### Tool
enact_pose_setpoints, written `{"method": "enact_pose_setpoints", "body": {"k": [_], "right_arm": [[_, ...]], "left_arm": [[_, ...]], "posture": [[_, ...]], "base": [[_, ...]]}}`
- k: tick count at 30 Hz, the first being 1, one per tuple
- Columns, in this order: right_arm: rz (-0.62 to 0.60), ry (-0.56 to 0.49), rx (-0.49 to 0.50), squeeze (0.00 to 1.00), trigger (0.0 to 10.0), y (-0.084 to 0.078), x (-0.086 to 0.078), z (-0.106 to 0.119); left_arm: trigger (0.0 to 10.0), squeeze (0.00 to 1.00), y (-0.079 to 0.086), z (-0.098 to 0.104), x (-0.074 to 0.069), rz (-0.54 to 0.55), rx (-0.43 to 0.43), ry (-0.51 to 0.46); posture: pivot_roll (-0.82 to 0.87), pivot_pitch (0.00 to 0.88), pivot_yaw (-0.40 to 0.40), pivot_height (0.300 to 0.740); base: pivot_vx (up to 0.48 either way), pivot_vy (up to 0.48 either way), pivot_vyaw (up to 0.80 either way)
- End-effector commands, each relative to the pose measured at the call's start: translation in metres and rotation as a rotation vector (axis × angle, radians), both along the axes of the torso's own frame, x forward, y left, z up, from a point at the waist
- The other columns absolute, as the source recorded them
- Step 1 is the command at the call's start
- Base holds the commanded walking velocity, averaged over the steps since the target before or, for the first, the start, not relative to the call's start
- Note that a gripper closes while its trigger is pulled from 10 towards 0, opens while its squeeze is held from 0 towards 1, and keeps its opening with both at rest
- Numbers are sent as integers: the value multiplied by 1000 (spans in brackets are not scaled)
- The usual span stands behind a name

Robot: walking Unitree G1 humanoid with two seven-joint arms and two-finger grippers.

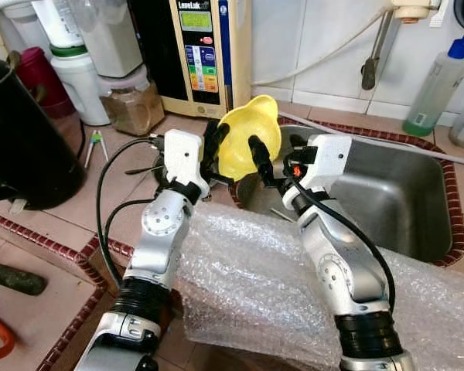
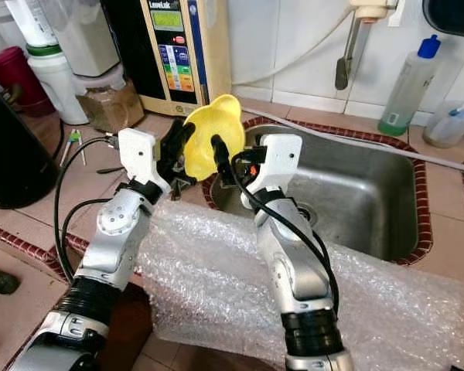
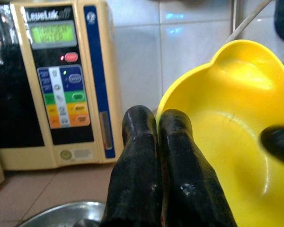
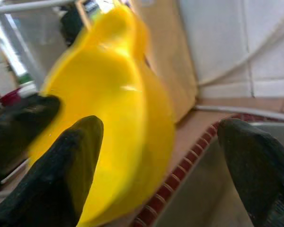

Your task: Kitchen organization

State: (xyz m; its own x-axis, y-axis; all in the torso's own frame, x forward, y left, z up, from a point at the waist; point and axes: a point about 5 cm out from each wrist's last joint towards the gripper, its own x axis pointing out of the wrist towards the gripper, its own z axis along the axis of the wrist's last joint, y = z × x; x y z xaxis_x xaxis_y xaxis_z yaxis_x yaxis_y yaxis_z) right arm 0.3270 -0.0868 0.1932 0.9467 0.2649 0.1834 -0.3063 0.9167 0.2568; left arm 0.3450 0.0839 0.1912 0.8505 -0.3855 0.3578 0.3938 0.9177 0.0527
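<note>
A: Tiled bench (image 1: pixel 69 209) with red brick edging, steel sink (image 1: pixel 406 209) set into it on our right, white wall tiles behind. What are we holding?

B: Yellow bowl (image 1: pixel 247 143), scalloped rim, tilted on edge. It's raised above the sink's left rim, near the back edge of the bench.

A: Left claw (image 1: pixel 214 145)?

B: Pinched tight on the bowl's rim. In the left wrist view both fingers (image 3: pixel 180 170) press together with the yellow edge between them.

A: Right claw (image 2: pixel 232 164)?

B: Spread wide. One finger (image 4: pixel 68 165) lies against the inside of the bowl, the other sits well apart on the sink side. We can't tell if it carries any of the load.

A: Around us?

B: Cream water ionizer (image 1: pixel 197 54) with a green display stands at the back of the bench, just behind the bowl. Jar of brown granules (image 1: pixel 131 104) beside it, white containers (image 1: pixel 81 81) further left, black kettle (image 1: pixel 19 139) at the left edge. Small scissors (image 1: pixel 95 145) lie flat between kettle and jar.

A: Sink side?

B: Soap bottle with green liquid and a blue cap (image 1: pixel 437 81) at the back right corner. Faucet (image 1: pixel 375 50) hangs from the wall above the sink. Bubble wrap sheet (image 1: pixel 255 286) drapes over the front edge of the bench, under both our arms.
</note>
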Motion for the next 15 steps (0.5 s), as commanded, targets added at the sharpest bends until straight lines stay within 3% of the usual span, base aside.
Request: {"method": "enact_pose_setpoints", "body": {"k": [1,15], "right_arm": [[2,5,14,0,0,4,5,6],[-43,81,31,0,0,1,17,3]], "left_arm": [[0,0,2,3,-2,-4,6,-21],[0,0,2,2,-4,2,1,-17]], "posture": [[-16,35,90,740],[-16,36,79,740]], "base": [[0,0,0],[0,0,0]]}}
